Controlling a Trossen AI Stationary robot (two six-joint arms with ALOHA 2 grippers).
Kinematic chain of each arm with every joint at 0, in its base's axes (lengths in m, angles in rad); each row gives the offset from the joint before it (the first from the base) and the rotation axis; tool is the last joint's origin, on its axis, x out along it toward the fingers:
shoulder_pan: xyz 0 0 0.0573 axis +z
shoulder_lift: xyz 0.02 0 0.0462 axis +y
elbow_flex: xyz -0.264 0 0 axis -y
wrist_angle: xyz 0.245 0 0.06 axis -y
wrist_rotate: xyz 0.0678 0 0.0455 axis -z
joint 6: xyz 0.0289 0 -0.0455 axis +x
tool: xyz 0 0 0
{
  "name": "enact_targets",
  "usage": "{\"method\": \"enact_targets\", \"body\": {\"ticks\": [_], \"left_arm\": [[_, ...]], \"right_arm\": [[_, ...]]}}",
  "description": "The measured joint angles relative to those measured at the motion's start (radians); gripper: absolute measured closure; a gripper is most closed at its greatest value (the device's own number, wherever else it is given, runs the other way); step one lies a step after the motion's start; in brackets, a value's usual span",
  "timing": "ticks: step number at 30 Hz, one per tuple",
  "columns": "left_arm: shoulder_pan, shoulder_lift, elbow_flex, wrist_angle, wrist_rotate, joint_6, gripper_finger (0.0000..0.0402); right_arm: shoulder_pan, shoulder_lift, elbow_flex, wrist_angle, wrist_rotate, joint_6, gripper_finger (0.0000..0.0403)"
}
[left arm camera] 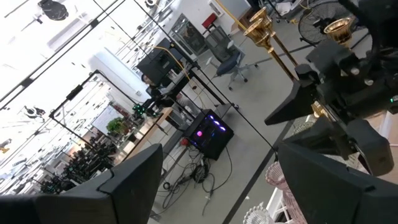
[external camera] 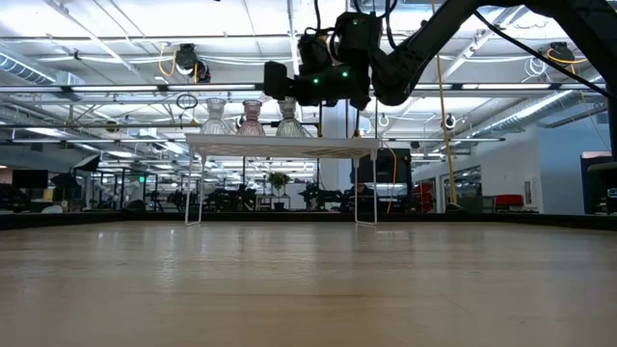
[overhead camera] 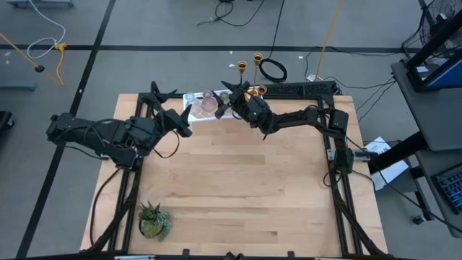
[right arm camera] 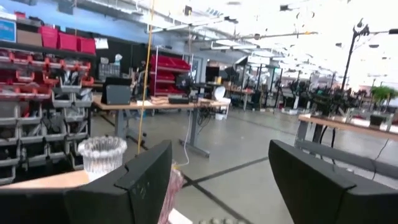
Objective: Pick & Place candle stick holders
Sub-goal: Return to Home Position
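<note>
Since all three glass holders, the clear one (external camera: pixel 214 116), the pink one (external camera: pixel 252 118) and the greenish one (external camera: pixel 289 118), stand upright in a row on the white rack (external camera: pixel 280 145) at the far edge of the bench (overhead camera: pixel 238 195), I judge the placing done and only the pull-back to rest ahead. My right end effector (right arm camera: pixel 219 158) hangs above the rack's right end, close to the greenish holder, its fingers partly spread with nothing between them. The glass row lies to that end effector's left, toward the other arm, each piece with its long axis vertical. I would therefore draw the right arm up and back toward its own base, away from the row, rather than sweep sideways across it. Gold holders (overhead camera: pixel 258 58) show close behind it at the far edge; what they stand on I cannot tell. My left end effector (left arm camera: pixel 217 165) hovers near the rack's left end, fingers also spread and empty.
</note>
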Motion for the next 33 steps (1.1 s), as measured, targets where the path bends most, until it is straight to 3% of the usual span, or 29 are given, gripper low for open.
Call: {"method": "enact_targets", "body": {"ticks": [12,25,31,33], "left_arm": [[-0.007,0.000,0.000,0.002,-0.014,-0.005,0.0076],[-0.093,0.000,0.000,0.003,-0.177,0.014,0.0076],[-0.135,0.000,0.000,0.004,-0.350,0.030,0.0076],[-0.157,-0.007,0.000,0.003,-0.364,0.052,0.0079]], "right_arm": [[0.035,0.000,0.000,0.067,-0.003,-0.145,0.0142],[0.080,-0.005,0.000,0.111,0.098,-0.348,0.0142],[0.122,-0.039,-0.006,0.095,0.136,-0.396,0.0142],[0.147,-0.075,-0.013,0.053,0.132,-0.418,0.0142]]}}
